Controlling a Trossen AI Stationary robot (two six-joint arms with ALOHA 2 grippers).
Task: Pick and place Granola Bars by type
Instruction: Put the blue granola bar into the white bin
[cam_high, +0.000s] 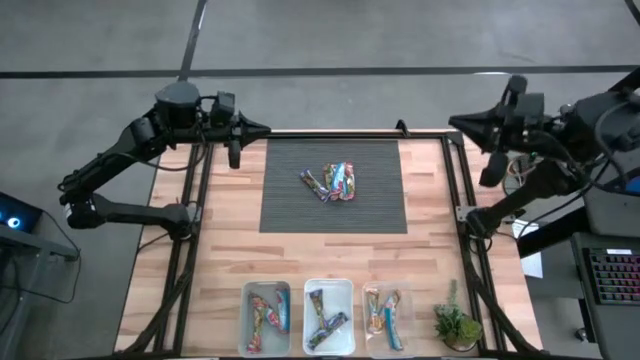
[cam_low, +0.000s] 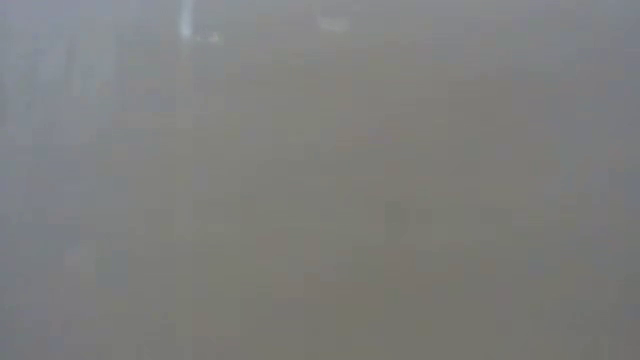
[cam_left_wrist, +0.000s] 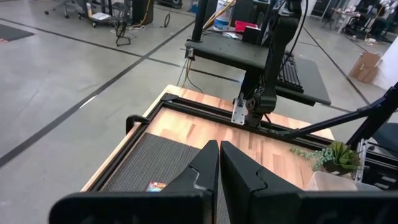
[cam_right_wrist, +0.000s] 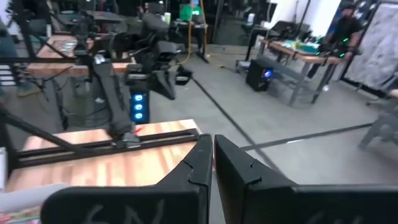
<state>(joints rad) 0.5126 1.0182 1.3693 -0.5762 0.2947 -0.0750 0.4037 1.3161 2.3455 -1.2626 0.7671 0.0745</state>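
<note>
Dark mat (cam_high: 300, 205) under shiny multicoloured Granola Bars (cam_high: 335, 182)

Wooden table (cam_high: 220, 250), dark mat (cam_high: 290, 200), bins (cam_high: 328, 316)

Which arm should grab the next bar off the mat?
Probably left: its shut pincer hangs at the mat's corner, nearer the bars. The right pincer, also shut, sits beyond the table's edge.

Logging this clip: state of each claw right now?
Left claw: closed, holding nothing, raised at the table's far left corner.
Right claw: closed, holding nothing, raised at the far right corner.
</note>
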